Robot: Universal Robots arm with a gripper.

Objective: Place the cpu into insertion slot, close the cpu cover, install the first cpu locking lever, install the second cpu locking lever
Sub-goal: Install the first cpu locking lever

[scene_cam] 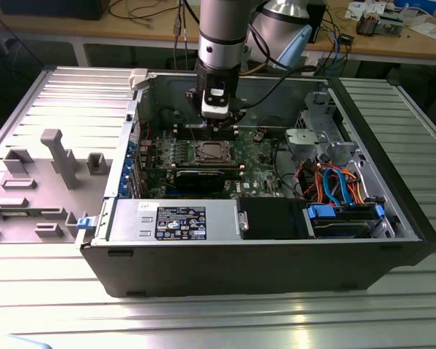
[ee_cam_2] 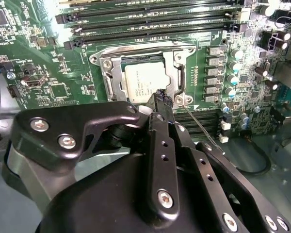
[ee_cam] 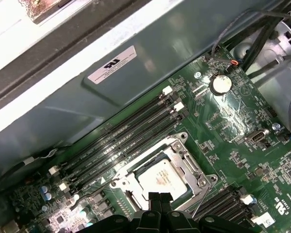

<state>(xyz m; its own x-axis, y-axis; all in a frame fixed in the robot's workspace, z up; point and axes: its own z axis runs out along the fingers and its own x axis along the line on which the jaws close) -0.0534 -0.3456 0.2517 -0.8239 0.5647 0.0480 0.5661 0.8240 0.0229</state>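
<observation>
Cpu (ee_cam_2: pixel 144 82): one, seated flat in the insertion slot (ee_cam_2: pixel 118 80), silver top up. Cpu cover (ee_cam_2: pixel 178 73): one, lying down around the chip, with the chip's top showing through its window.

Gripper (ee_cam_2: pixel 160 96): one, fingertips pressed together, nothing seen between them. The tips sit at the socket's edge, by a corner of the cover and just beside the chip. The chip lies off to the side of the tips, not along the line of the fingers.

Locking lever (ee_cam_2: pixel 203 127): one thin rod seen for sure. Its long axis runs from that same socket corner back alongside the fingers. Judged free of the cover, not latched. Second lever: cannot tell.

Memory slots (ee_cam: pixel 121 141): four long black ones counted, beyond the socket from the gripper.

Exterior view: the gripper hangs inside the open case (scene_cam: pixel 240 262), low over the green board (scene_cam: pixel 258 156).
</observation>
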